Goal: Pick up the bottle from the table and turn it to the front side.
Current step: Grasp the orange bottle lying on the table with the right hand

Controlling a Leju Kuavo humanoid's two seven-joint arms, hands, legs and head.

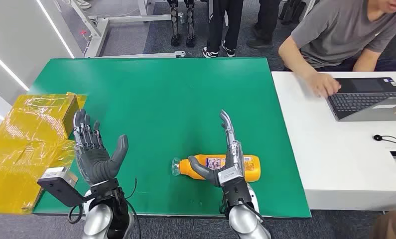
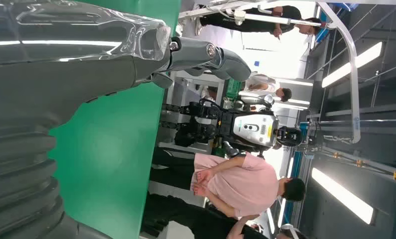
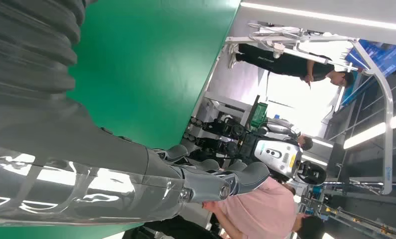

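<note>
Indoors, green table (image 1: 151, 94), white desk (image 1: 310, 149) adjoining

1 orange bottle (image 1: 220, 166), 2 robot hands, 1 laptop (image 1: 370, 98), 1 yellow-wrapped box (image 1: 29, 144), 1 seated person (image 1: 335, 35).

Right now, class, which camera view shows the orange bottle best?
The head view: the orange bottle lies on its side on the green table, clear cap toward the left hand, the right hand over its middle. The wrist views give green table and each hand, with no orange of the bottle.
</note>
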